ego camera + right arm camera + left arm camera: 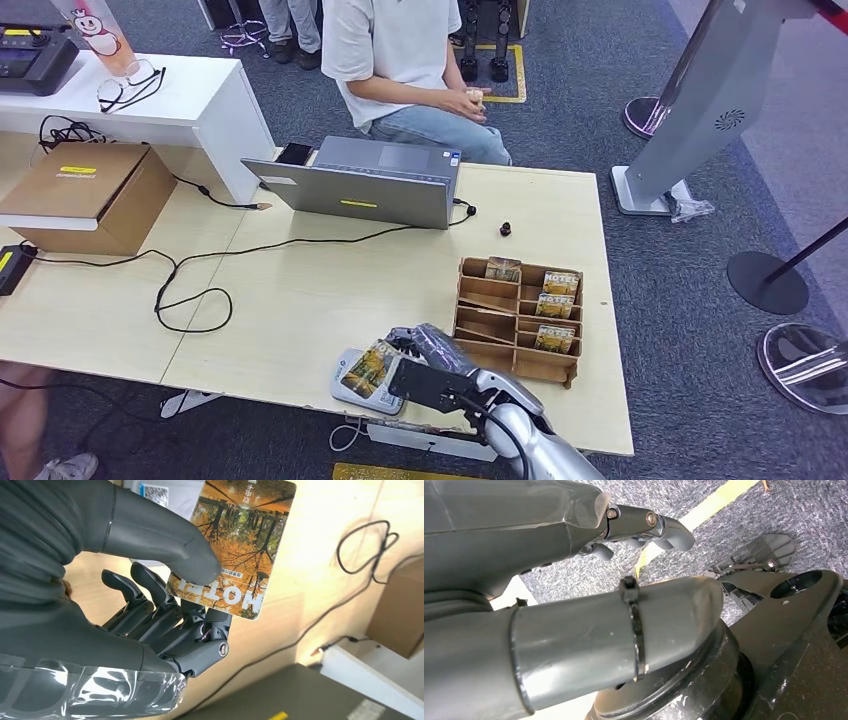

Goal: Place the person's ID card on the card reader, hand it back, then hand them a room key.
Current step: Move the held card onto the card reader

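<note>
Card [234,545] with the orange autumn print and "HOTEL" lettering is pinched in my right hand [425,362], thumb on its face and fingers [165,617] underneath, hovering over the white card reader [352,388] at the near edge of the worktop [300,300]. From the head view I can't tell whether the card touches the reader or hangs just above it. The print matches the cards standing in the wooden organiser [518,320] just to the right, so it may be a room key and not the ID; I can't settle that from here.

My read is that this is the reader step. To do it well I'd keep the card flat and parallel to the reader's top, centre it over the pad, and lower gently so the thumb doesn't skew it. The grip sits on one end of the card, which leaves most of the face free to lie on the reader; I'd keep it that way. The reader sits close to the worktop edge, so any sideways push could nudge it off.

The right arm comes in low from the near side, wrist bent toward the reader. My left hand [639,527] hangs down beside the body over the carpet, fingers loosely apart and holding nothing. The person [400,60] sits across the worktop behind the laptop [360,185], hands together.
</note>
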Available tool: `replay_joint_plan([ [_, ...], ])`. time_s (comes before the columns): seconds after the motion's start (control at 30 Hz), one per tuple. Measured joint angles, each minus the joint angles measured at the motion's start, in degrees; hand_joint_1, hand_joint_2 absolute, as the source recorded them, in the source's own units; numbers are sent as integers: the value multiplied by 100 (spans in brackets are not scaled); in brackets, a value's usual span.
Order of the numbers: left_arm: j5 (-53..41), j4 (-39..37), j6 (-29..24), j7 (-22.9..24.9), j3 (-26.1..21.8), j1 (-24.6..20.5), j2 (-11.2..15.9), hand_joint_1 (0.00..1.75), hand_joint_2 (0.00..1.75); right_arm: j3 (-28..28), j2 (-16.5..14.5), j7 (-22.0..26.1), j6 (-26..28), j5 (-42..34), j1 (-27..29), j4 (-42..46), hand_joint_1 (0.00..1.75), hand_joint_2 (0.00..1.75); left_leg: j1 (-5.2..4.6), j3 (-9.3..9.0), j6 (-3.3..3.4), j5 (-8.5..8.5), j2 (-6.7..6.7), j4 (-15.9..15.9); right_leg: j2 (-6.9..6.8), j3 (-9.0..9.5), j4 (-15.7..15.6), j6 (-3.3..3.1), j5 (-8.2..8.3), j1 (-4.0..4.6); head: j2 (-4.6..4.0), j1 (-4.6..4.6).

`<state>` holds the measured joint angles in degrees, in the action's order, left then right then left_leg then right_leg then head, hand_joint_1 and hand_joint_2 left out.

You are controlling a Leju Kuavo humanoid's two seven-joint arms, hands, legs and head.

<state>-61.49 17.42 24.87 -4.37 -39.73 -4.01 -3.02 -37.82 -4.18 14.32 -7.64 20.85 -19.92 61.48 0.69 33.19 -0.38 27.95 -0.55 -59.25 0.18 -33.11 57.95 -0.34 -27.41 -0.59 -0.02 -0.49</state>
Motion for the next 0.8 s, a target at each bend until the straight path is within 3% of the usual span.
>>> replay_joint_plan([
  [0.8,109,-8,-4,0,230,-10,49,0,0,-142,-2,-194,250,114,21,-302,175,175,0,-1,0,0,1,0,0,0,0,0,0,0,0,1],
])
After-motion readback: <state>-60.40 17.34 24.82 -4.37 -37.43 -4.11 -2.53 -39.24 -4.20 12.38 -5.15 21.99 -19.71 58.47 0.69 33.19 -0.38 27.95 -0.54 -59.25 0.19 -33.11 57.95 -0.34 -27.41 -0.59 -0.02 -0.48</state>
